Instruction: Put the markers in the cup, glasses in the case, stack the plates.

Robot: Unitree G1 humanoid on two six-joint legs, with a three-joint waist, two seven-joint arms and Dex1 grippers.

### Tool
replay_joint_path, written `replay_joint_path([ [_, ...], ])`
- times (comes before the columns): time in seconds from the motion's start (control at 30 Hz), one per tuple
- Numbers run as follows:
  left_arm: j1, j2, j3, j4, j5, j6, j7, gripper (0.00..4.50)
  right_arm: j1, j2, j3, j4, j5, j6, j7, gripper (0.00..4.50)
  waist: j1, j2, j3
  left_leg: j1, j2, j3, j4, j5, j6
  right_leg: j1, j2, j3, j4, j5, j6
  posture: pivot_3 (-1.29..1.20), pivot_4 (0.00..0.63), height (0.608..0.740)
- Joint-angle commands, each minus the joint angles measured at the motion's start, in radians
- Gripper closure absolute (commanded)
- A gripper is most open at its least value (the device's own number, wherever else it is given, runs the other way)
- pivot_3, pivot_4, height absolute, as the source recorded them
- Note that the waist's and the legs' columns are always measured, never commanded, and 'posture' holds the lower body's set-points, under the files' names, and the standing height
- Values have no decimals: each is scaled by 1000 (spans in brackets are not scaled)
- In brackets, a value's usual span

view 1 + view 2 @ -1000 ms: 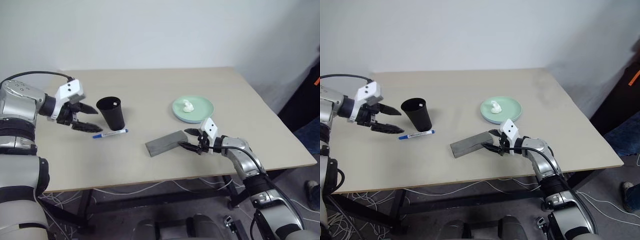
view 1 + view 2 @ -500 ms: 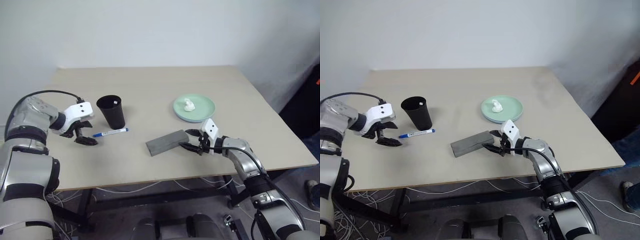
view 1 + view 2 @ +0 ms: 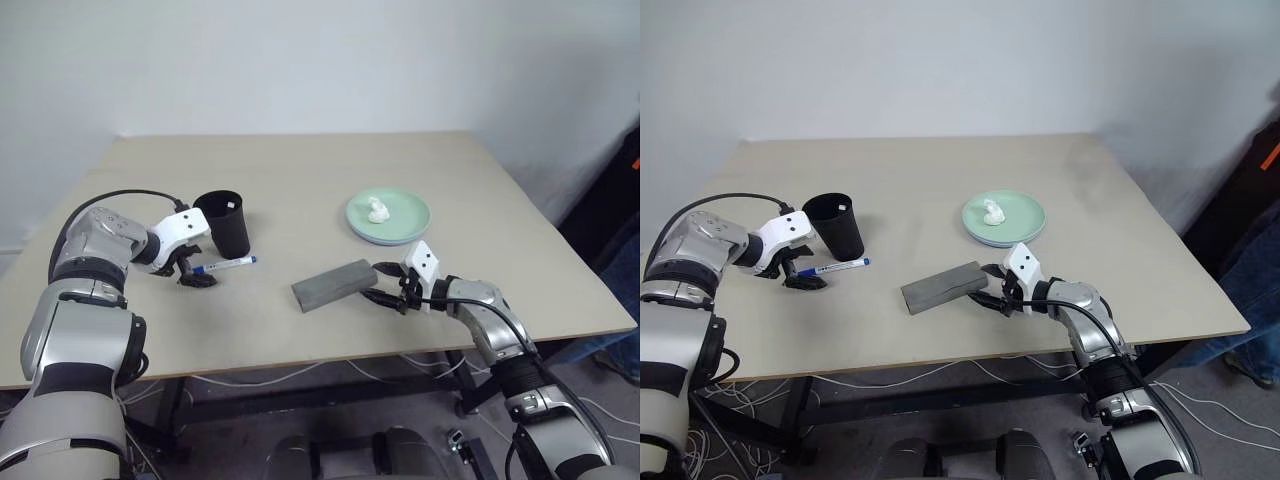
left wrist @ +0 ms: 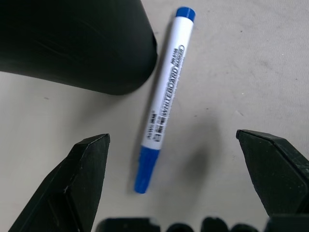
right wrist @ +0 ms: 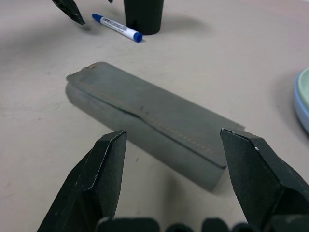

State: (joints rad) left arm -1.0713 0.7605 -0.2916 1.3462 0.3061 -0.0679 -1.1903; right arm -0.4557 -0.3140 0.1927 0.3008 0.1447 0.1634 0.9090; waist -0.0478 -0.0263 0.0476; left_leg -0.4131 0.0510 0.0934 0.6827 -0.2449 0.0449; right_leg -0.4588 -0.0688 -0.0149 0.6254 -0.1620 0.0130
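Tabletop (image 3: 300, 180): left fingers (image 4: 87, 179) spread, seemingly straddling marker (image 4: 164, 96).

We see our left tool (image 4: 174, 186) spread wide over the desk (image 4: 251, 72), the marker (image 4: 164, 96) lying between its fingers, touching nothing, just beside the cup (image 4: 72, 43).

One marker (image 3: 222, 265), one black cup (image 3: 226, 223), one grey case (image 3: 334, 284), two stacked plates (image 3: 389, 218), one small white lump (image 3: 377, 211) on top

Beige table (image 3: 300, 175) carries black cup (image 3: 227, 222), marker (image 3: 224, 265) beside it, closed grey case (image 3: 334, 284), stacked plates (image 3: 389, 217).
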Motion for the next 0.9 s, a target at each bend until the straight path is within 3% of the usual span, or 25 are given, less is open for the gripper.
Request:
replay_joint_path([
  [0.03, -6, -6, 23, -2, 1, 24, 2, 39, 0, -18, -21, -68, 10, 8, -11, 1134, 0, 0, 0, 0, 0, 0, 0, 0, 0, 0, 0, 0, 0, 0, 0, 0, 0, 740],
  [0.47, 17, -55, 49, 10, 4, 68, 68, 39, 63, -54, -29, -173, 19, 66, -25, 1134, 1, 0, 0, 0, 0, -1, 1, 0, 0, 1, 0, 0, 0, 0, 0, 0, 0, 740],
  [0.9, 18, -51, 5, 9, 55, 128, -118, 39, 82, -73, -35, -217, 25, 97, -40, 1134, 0, 1, -1, 1, 0, 0, 2, -1, -1, 2, 0, 0, 0, 0, -1, 0, 0, 740],
])
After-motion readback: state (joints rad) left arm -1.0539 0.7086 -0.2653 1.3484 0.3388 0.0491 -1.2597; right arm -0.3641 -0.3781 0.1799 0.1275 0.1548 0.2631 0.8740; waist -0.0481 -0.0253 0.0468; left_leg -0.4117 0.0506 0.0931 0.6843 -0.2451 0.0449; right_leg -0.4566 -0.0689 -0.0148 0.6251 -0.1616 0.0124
